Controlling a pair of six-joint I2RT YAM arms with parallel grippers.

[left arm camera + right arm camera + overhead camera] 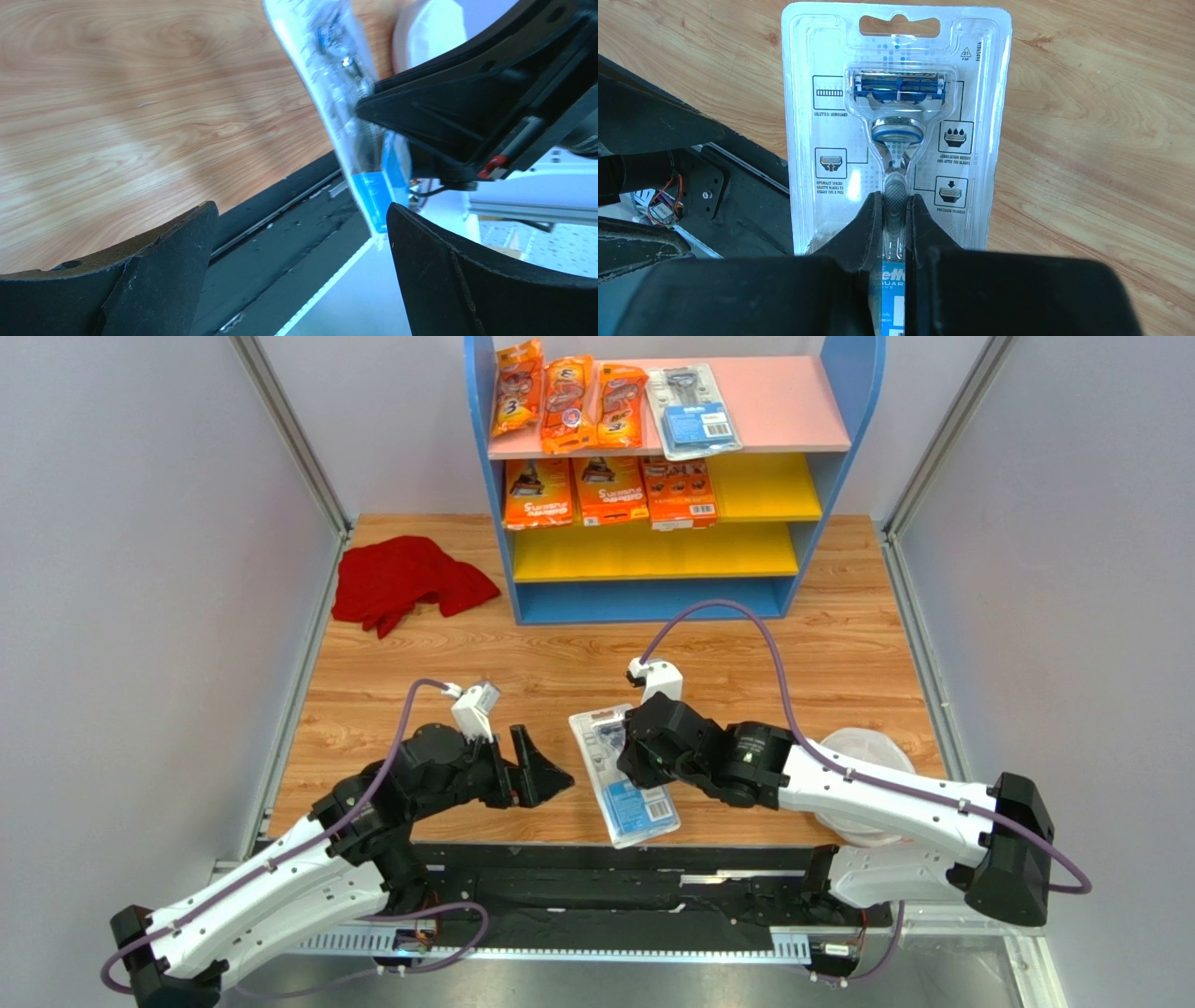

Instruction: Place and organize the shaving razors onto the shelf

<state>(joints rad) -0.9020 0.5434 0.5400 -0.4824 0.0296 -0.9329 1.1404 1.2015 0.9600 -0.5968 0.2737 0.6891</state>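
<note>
Left claw point(542, 772) agape, right claw point(898, 210) tight.

A small shelf unit with blue sides point(652, 599) stands at the far edge of the wooden surface point(786, 658). Three narrow orange bags point(568, 399) and a grey-blue blister card point(694, 409) lie on its pink top board. Three orange razor cards point(610, 490) sit on the upper yellow board. A crumpled red cloth point(407, 581) lies to the shelf's left. Near the front edge, the right gripper point(641, 756) clamps a clear blister-carded razor point(634, 795). The left gripper point(540, 773), jaws spread, is just beside it.

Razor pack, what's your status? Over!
Right hand shut on blister pack. Left hand open, empty. Shelf top has room; red cloth off to one side.
</note>
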